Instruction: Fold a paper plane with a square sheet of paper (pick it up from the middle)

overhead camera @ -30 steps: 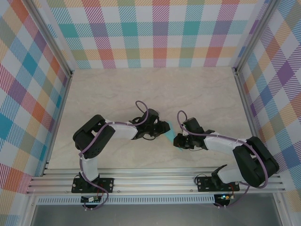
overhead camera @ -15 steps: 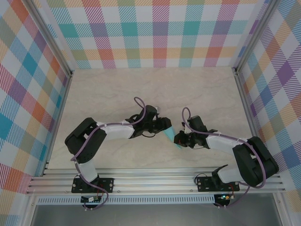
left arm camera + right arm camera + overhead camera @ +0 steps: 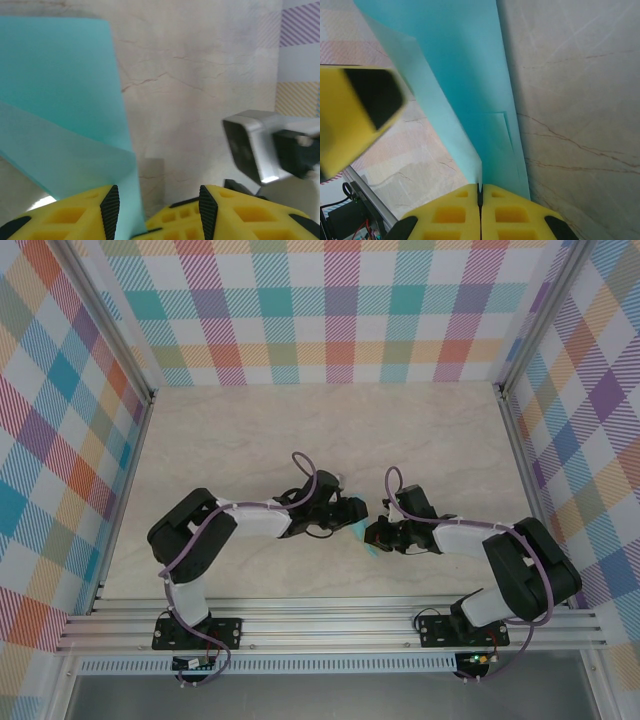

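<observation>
Yellow-fingered right gripper [image 3: 480, 189] has its jaws pressed together, pinching the folded paper [image 3: 465, 75] by its near end; left gripper [image 3: 155, 197] stands spread, the paper's edge beside one pad [image 3: 111, 210]; both arms [image 3: 255, 518] bend at the elbow, forearms low, pointing inward, nearly meeting above the table [image 3: 250, 430]; paper thin, smooth, cyan, creased; table pale, marbled.

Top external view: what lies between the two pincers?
The folded cyan paper lies between the left pincer and right pincer in the top view; the right wrist view shows the right pincer shut on it.
</observation>
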### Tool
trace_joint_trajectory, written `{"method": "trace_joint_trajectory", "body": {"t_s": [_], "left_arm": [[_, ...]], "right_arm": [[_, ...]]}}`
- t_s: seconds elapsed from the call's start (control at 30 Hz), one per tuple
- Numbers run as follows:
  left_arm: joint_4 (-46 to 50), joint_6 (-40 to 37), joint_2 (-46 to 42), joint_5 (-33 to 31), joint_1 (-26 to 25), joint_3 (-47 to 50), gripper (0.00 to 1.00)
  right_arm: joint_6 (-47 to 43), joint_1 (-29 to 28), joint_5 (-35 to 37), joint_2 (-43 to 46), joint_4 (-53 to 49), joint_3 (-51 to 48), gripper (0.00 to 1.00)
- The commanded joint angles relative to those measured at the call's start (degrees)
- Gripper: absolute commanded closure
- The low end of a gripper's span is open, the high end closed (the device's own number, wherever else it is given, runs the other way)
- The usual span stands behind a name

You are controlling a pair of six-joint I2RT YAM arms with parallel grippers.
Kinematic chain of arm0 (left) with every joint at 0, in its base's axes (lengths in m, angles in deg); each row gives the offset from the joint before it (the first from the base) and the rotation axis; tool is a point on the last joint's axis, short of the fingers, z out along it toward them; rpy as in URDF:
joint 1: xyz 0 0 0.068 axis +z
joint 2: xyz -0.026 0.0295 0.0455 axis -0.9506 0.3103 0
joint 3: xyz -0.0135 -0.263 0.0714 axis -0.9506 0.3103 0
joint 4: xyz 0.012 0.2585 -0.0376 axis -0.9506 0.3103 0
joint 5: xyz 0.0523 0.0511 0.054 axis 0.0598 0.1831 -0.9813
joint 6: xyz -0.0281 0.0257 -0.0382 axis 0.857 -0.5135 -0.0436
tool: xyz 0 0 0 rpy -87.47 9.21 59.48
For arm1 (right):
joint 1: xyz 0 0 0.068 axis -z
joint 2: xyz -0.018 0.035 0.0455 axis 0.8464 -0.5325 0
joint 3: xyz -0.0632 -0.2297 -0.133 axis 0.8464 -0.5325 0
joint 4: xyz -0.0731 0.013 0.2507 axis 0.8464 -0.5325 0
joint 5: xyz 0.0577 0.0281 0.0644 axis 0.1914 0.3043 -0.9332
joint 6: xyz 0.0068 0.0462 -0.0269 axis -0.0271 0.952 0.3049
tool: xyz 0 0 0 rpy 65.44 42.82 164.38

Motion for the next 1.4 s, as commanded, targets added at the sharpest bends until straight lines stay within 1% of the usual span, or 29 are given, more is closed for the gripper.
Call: {"method": "trace_joint_trajectory", "body": {"t_s": [0.0, 0.2, 0.33, 0.4, 0.53, 0.63, 0.67, 0.8, 0.93, 1.0, 1.13, 1.37], "left_arm": [[-2.6, -0.2, 1.1, 1.2, -0.4, -1.3, 0.51], [-1.1, -1.7, 2.5, 0.6, -0.3, -2.4, 0.51], [-0.2, -2.6, 4.3, 0.6, -0.3, -3.2, 0.51], [-0.1, -3.1, 5.2, 0.8, -0.4, -3.4, 0.51], [-0.1, -3.3, 6.4, 1.3, -0.4, -3.7, 0.52], [0.1, -3.6, 6.7, 1.3, -0.4, -3.8, 0.52], [0.1, -3.6, 6.8, 1.5, -0.3, -3.9, 0.52], [0.7, -4.1, 7.1, 1.7, -0.4, -4.4, 0.52], [1.7, -4.6, 7.4, 2.1, -0.3, -5.2, 0.52], [2.0, -4.9, 7.6, 2.2, -0.3, -5.4, 0.52], [2.7, -5.1, 7.5, 2.2, -0.4, -5.6, 0.53], [3.6, -5.4, 7.6, 2.0, -0.3, -5.9, 0.53]], "right_arm": [[1.5, 0.4, -0.8, -0.6, 2.3, -1.1, 0.94], [2.1, 0.4, -0.8, -0.9, 3.1, -1.6, 0.94], [1.5, 0.4, -0.5, -0.3, 1.8, -1.4, 0.9], [0.9, 0.4, 0.3, 0.4, 0.0, -1.1, 0.86], [-0.4, 0.4, 1.7, 1.7, -4.1, -0.2, 0.81], [-1.6, 0.4, 3.6, 3.4, -7.2, 0.4, 0.74], [-2.1, 0.4, 4.2, 4.0, -8.1, 0.5, 0.71], [-4.6, 0.4, 5.5, 4.9, -11.8, 1.5, 0.69], [-5.3, 0.4, 5.3, 3.7, -12.6, 1.7, 0.71], [-5.3, 0.4, 5.7, 3.0, -12.6, 1.7, 0.75], [-4.8, 0.4, 5.5, 2.5, -12.4, 1.1, 0.79], [-4.2, 0.4, 6.9, 2.2, -14.8, 0.7, 0.85]]}}
